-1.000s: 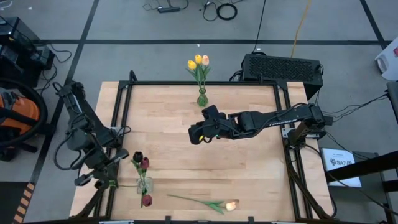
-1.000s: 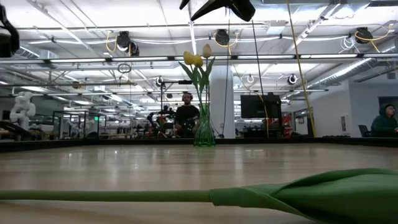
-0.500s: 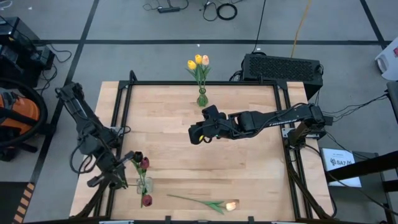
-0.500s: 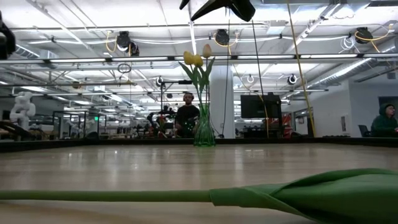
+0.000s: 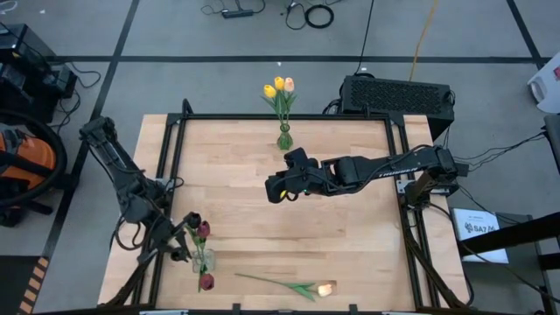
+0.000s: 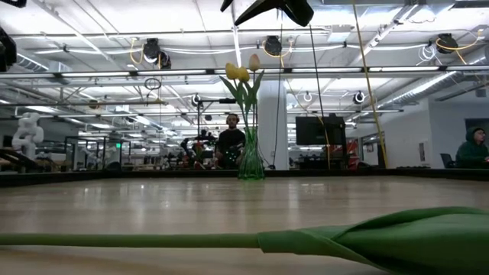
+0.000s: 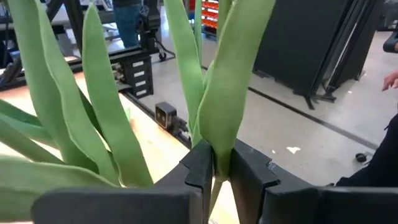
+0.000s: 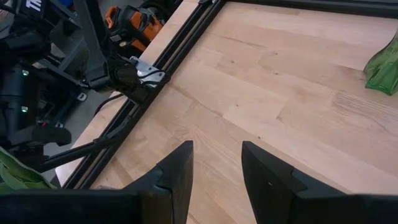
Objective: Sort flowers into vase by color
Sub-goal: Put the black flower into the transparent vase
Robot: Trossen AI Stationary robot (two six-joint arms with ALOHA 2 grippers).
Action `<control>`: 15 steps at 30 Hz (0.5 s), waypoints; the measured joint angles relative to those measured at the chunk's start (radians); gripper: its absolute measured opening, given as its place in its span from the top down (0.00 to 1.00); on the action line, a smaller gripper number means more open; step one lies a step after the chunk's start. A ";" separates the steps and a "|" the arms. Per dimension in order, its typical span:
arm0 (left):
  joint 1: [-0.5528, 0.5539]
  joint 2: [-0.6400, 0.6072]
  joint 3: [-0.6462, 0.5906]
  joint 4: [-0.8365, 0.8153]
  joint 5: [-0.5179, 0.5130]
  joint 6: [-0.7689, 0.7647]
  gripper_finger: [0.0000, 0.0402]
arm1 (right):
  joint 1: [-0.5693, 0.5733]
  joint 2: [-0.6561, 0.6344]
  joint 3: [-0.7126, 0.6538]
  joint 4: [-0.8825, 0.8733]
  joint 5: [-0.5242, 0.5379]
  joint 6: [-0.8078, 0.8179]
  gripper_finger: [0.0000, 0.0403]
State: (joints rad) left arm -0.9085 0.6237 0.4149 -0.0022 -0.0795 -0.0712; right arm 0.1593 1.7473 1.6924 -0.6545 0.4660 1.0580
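Observation:
A green vase (image 5: 284, 138) at the table's far edge holds yellow and peach-pink tulips (image 5: 278, 87); the low view shows it too (image 6: 250, 164). A clear vase (image 5: 201, 260) near the near-left corner holds dark red and near-black tulips (image 5: 198, 226). One tulip (image 5: 289, 285) lies flat by the near edge, its peach head (image 5: 325, 289) pointing right. My left gripper (image 5: 179, 250) is beside the clear vase, shut among the leaves. My right gripper (image 5: 276, 188) hangs open over the middle of the table. My left gripper pinches a green leaf (image 7: 219, 140) between its two fingers (image 7: 200, 169), just where the leaf narrows. Other leaves of the clear vase's flowers stand upright around the fingers. Whether a stem is also in the pinch, I cannot tell.
A black frame rail (image 5: 175, 149) runs around the table. The lying tulip's leaf (image 6: 382, 237) and stem fill the near foreground of the low view. Bare wood (image 8: 261, 81) lies under my right gripper. People sit in the room beyond the table.
My left gripper has moved toward the table's right, from outside the left rail up to the clear vase. The flowers in both vases and the lying tulip have stayed in place.

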 joint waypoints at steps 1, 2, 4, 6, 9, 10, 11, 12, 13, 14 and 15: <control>0.000 0.003 0.000 0.000 0.000 -0.001 0.86 | 0.000 0.000 0.000 0.000 0.000 0.000 0.68; 0.000 0.007 0.000 -0.001 0.000 -0.002 0.86 | 0.000 0.000 0.000 0.000 0.000 0.000 0.68; 0.000 0.016 0.000 -0.010 0.000 -0.013 0.86 | 0.000 0.000 0.000 0.000 0.000 0.000 0.68; 0.000 0.025 -0.001 -0.012 0.000 -0.053 0.85 | 0.000 0.000 0.000 0.000 0.000 0.000 0.68; -0.001 0.036 -0.001 -0.025 0.002 -0.080 0.84 | 0.000 0.000 0.000 0.000 0.000 0.000 0.68; -0.001 0.038 -0.001 -0.032 0.006 -0.081 0.83 | 0.000 0.000 0.000 0.000 0.000 0.000 0.68; -0.001 0.038 -0.001 -0.037 0.010 -0.081 0.82 | 0.000 0.000 0.000 0.000 0.000 0.000 0.68; -0.001 0.038 -0.001 -0.038 0.014 -0.082 0.79 | 0.000 0.000 0.000 0.000 0.000 0.000 0.68; -0.001 0.038 -0.001 -0.037 0.017 -0.084 0.77 | 0.000 0.000 0.000 0.000 0.000 0.000 0.68; -0.001 0.038 -0.001 -0.036 0.018 -0.094 0.74 | 0.000 0.000 0.000 0.000 0.000 0.000 0.68; -0.001 0.038 -0.001 -0.032 0.018 -0.105 0.71 | 0.000 0.000 0.000 0.000 0.000 0.000 0.68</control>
State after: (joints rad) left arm -0.9092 0.6617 0.4141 -0.0344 -0.0613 -0.1760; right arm 0.1590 1.7473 1.6924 -0.6548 0.4660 1.0580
